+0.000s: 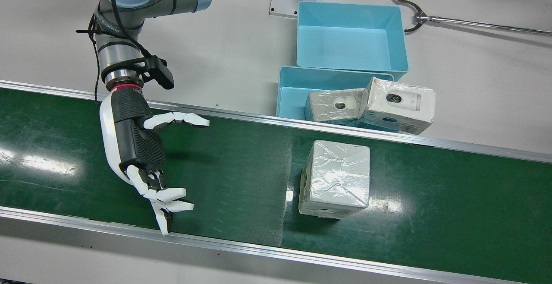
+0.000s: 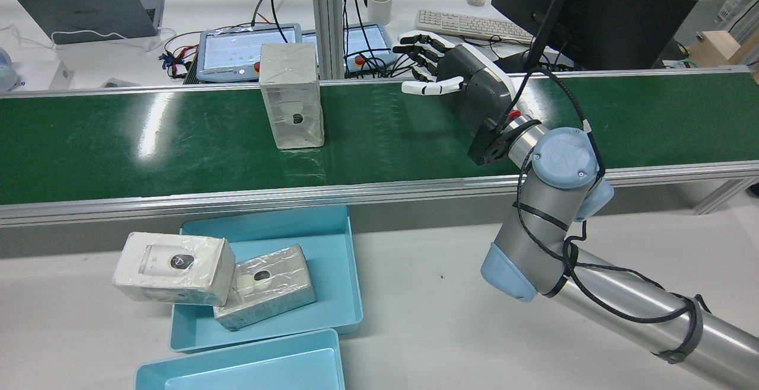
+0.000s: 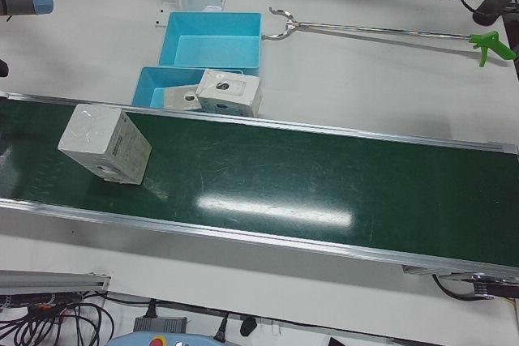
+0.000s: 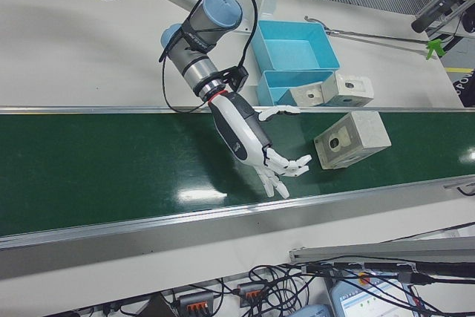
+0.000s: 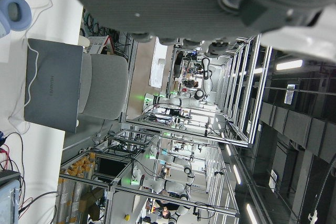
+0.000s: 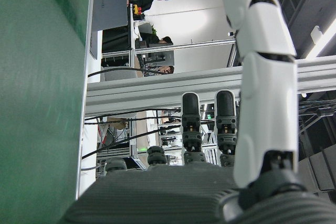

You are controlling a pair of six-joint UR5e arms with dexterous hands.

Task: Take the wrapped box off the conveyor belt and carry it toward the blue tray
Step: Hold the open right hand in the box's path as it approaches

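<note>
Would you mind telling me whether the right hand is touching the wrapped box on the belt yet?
Apart. The front view shows bare green belt between the open right hand and the wrapped box.

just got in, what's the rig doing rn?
The right hand hovers open over the green conveyor belt, beside but clear of the white plastic-wrapped box standing on it. Nothing is grasped. Two similar wrapped boxes already sit at the near blue tray, one overhanging its edge. The left hand isn't working the belt.

Wrapped box point(image 1: 336, 178) on conveyor belt point(image 1: 241, 167), beside tray point(image 1: 293, 92).
</note>
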